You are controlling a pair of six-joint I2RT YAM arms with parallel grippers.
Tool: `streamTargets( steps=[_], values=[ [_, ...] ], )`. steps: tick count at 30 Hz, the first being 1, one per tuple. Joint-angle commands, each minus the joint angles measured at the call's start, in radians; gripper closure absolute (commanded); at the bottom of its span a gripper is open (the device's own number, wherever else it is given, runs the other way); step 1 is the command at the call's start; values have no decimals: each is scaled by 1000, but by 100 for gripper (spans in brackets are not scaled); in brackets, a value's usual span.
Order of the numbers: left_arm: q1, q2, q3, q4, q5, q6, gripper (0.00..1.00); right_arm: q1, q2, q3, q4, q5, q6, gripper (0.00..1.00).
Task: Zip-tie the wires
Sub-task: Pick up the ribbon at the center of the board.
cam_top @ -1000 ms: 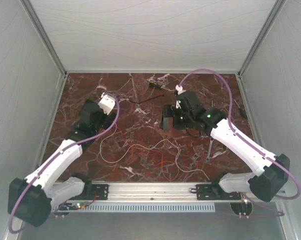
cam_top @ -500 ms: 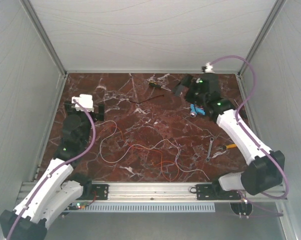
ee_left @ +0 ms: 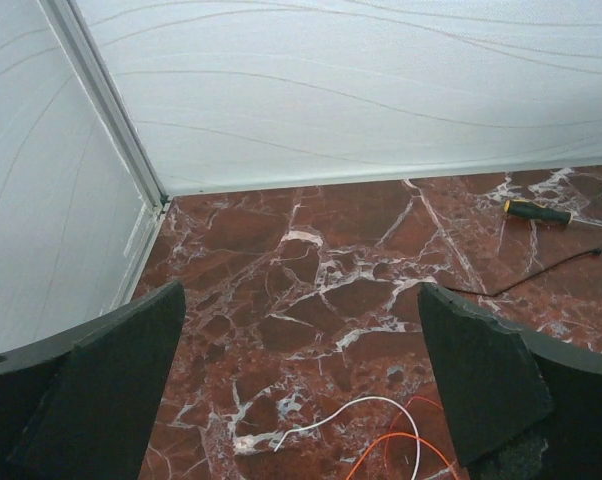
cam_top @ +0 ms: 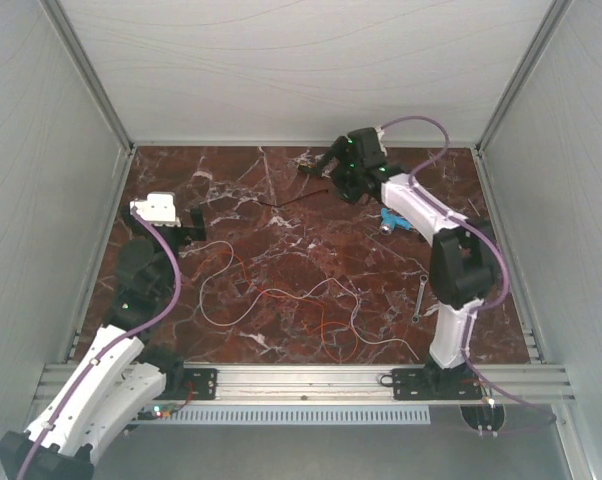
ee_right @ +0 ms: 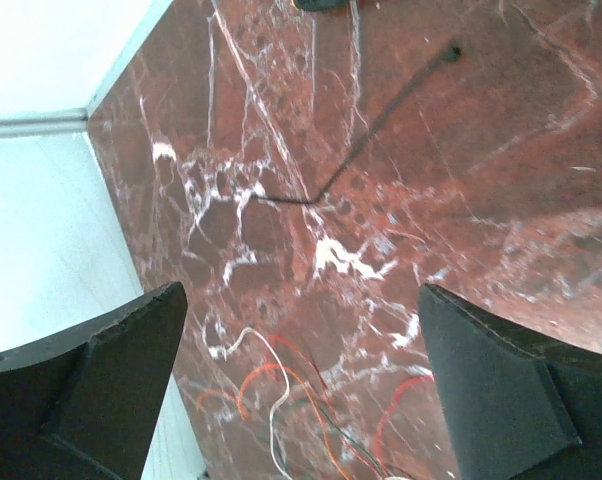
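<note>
Hovering with left gripper [ee_left: 299, 300] spread wide, empty; spotting one tangle of wires [ee_left: 381, 445] low between its fingers, untouched. Holding right gripper [ee_right: 301, 300] agape too, facing one black strip [ee_right: 381, 120] ahead, one screwdriver [ee_left: 536, 211] beyond.

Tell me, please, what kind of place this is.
Probably a robot test cell: white panel walls enclose a marble-patterned table, two arms stand at its near edge, and loose wires lie on it.
</note>
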Motion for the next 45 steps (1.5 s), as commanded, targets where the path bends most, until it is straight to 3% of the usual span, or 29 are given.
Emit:
streamTargets(
  steps=[1,7,10,19,25,37,41,45],
  values=[
    [4,-7,18,39,24,-13,0,73,144,232,-206,241,125,2],
    [3,1,24,24,42,-15,0,129,407,610,-490,401,208,4],
    [4,6,28,14,57,-16,0,143,499,701,-513,431,220,8],
    [4,12,32,1,89,-16,0,157,650,804,-462,498,205,26],
    [4,13,35,-7,103,-15,0,163,733,888,-475,585,154,45],
    [4,14,36,-12,115,-11,0,204,851,961,-427,717,-48,59],
    [4,13,33,-13,115,-6,0,221,852,958,-450,804,-117,77],
    [4,9,33,-15,119,-2,0,229,845,931,-470,836,-203,78]
  ],
)
